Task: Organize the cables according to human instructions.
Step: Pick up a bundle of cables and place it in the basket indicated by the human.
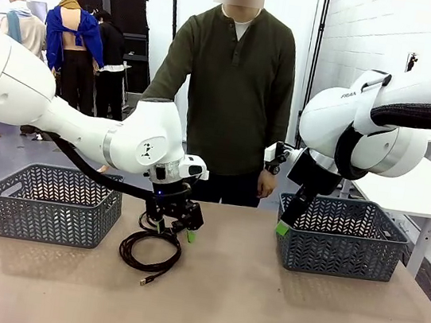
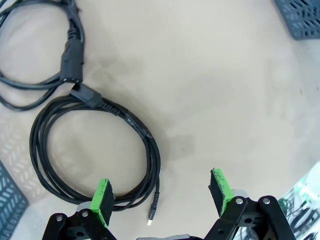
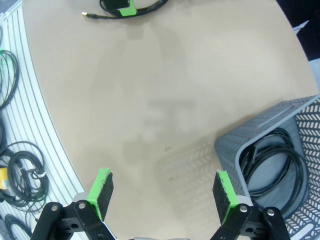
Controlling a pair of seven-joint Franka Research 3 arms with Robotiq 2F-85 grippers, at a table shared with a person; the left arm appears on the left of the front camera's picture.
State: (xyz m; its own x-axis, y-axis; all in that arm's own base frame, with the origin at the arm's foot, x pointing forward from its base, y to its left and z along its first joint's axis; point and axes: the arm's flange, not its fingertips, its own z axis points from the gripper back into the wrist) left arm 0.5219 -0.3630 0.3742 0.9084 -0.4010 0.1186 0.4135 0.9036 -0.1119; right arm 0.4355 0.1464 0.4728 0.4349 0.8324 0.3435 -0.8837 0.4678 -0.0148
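Two black cables lie on the table left of centre. One is a round coil [image 1: 125, 247] [image 2: 154, 155] with a USB end pointing towards me. The other [image 1: 147, 220] [image 2: 72, 60] lies just behind it, its thick plug touching the coil. My left gripper [image 1: 175, 231] [image 2: 161, 195] hovers low over the near edge of the coil, open, with nothing between its green pads. My right gripper [image 1: 283, 226] [image 3: 163, 195] hangs open and empty above bare table by the front left corner of the right basket [image 1: 340, 243] [image 3: 260, 120]. A coiled cable [image 3: 248, 162] lies inside that basket.
A grey mesh basket [image 1: 49, 202] stands at the table's left. A person [image 1: 229, 91] stands at the far edge, arms down. Several spare cables [image 3: 20, 170] lie on a white ribbed surface beside the table.
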